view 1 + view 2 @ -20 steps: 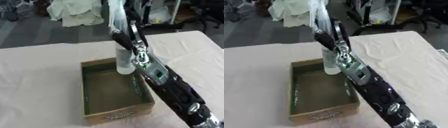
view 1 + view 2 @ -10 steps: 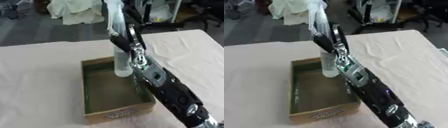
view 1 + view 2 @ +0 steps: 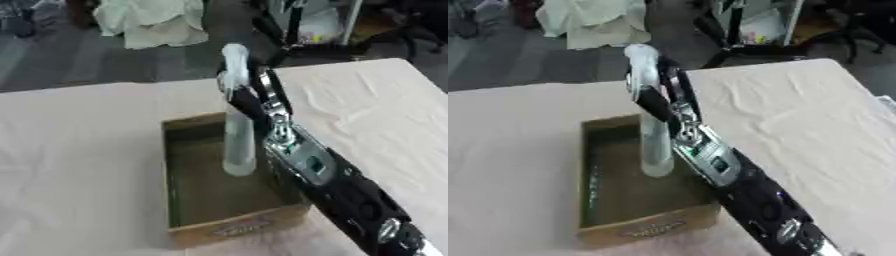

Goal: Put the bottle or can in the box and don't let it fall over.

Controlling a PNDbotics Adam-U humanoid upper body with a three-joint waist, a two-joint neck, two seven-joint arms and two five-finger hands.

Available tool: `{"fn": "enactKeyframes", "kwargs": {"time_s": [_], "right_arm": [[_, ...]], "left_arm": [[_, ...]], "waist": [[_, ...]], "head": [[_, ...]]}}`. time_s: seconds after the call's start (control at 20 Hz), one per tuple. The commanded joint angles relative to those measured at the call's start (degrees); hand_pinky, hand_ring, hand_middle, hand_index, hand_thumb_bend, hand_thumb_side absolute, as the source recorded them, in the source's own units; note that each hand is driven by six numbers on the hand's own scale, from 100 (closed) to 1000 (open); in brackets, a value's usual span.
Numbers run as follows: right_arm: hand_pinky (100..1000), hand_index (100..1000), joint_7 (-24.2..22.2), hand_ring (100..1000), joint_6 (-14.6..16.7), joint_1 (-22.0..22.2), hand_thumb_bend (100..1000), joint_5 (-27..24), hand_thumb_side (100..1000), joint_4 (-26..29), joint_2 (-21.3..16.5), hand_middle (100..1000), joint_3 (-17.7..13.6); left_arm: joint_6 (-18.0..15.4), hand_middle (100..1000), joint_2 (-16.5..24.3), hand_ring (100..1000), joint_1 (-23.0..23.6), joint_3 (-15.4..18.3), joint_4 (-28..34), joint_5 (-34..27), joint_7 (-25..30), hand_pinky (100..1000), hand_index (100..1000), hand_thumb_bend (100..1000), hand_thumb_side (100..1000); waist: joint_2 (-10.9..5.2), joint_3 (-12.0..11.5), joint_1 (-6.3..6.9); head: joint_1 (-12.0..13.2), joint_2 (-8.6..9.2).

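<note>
The bottle is being released upright into the box by the right hand, fingers opening round its upper part, arm stretched diagonally forward.

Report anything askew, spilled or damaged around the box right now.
Nothing stands out. The clear bottle is upright inside the cardboard box, with the right hand curled round its upper part. No spill shows, and the box looks intact on the cloth-covered table.

The bottle and right arm block the box's right side.
</note>
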State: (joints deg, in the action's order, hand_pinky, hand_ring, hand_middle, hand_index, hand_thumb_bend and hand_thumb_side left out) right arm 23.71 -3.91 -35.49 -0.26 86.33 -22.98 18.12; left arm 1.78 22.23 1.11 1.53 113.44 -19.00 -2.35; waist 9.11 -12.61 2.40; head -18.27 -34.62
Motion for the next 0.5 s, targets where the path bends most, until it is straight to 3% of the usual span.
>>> {"fn": "enactKeyframes", "kwargs": {"time_s": [0.05,0.35,0.5], "right_arm": [[923,919,-4.51,963,-0.25,-0.61,100,2.93,509,2.05,-1.48,1000,0.29],[954,1000,-14.22,1000,-3.45,0.06,100,6.61,524,3.21,-1.92,1000,0.42],[961,1000,-19.45,1000,-4.88,0.11,100,8.00,514,3.81,-2.10,1000,0.02]], "left_arm": [[0.00,971,0.90,859,-0.22,-0.03,1.15,0.20,0.26,1000,785,100,847],[0.05,972,0.80,859,-0.17,-0.01,1.15,0.14,0.49,1000,786,100,846],[0.11,973,0.67,860,-0.15,0.05,1.15,0.16,0.52,1000,786,100,846]], "waist": [[-0.72,0.11,0.08],[-0.84,0.14,-0.03],[-0.84,0.16,-0.06]], "head": [[0.44,-0.01],[0.59,0.05],[0.63,0.08]]}}
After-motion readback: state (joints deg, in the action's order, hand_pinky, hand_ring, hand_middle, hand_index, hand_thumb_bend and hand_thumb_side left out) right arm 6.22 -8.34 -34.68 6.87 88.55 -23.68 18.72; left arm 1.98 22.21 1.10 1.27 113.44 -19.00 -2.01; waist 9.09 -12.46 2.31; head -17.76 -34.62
